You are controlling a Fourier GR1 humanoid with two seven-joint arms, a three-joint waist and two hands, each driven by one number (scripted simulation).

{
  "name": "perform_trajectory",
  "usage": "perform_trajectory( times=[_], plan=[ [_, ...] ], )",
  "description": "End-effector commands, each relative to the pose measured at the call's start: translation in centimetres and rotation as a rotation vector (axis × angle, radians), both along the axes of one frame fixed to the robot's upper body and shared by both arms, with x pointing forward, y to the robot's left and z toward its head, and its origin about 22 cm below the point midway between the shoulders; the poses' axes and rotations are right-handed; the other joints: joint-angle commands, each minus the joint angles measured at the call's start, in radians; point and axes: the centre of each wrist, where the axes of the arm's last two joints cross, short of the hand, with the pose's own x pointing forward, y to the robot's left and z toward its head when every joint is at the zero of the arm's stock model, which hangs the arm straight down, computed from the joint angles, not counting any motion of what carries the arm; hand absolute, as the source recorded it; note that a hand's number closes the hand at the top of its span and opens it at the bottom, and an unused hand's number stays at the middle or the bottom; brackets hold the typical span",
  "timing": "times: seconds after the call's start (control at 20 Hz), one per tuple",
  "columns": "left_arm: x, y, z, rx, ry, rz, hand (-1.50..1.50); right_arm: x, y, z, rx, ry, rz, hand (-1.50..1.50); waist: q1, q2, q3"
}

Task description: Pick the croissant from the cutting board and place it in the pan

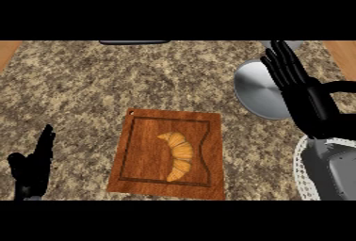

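A golden croissant (178, 156) lies on the brown wooden cutting board (136, 151) in the middle of the counter. The grey pan (259, 90) sits at the right, behind the board, with a black handle (342, 86) reaching toward the right edge. My right hand (306, 101) is raised over the pan's right side, fingers straight and open, holding nothing. My left hand (33, 167) rests open at the lower left, fingers up, well left of the board.
The counter (83, 84) is speckled granite with wooden strips at both far corners. A dark object (133, 42) shows at the back edge. A grey round thing (293, 44) lies behind the pan.
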Motion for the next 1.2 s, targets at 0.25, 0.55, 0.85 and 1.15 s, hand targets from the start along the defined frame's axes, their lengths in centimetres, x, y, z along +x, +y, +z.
perform_trajectory(
  times=[0.25, 0.55, 0.85, 1.15],
  plan=[
    [1.1, -3.7, 8.3, 0.12, -0.231, -0.395, 0.0, 1.8, 2.1, -6.3, -0.226, 0.478, -0.149, -1.5, 0.001, 0.03, -0.009],
    [2.8, -6.8, 9.1, 0.06, -0.162, -0.482, 0.0, -0.9, 5.8, -9.9, -0.599, 0.343, -0.442, -1.5, -0.012, 0.007, -0.007],
    [5.6, -8.4, 9.6, 0.049, -0.161, -0.505, 0.0, -3.3, 11.2, -10.2, -0.779, 0.47, -0.368, -1.5, 0.008, 0.003, -0.009],
    [5.9, -8.1, 10.0, 0.056, -0.162, -0.521, 0.0, -0.7, 11.8, -5.7, -1.121, 0.549, -0.307, -1.5, 0.024, 0.002, -0.009]
  ],
)
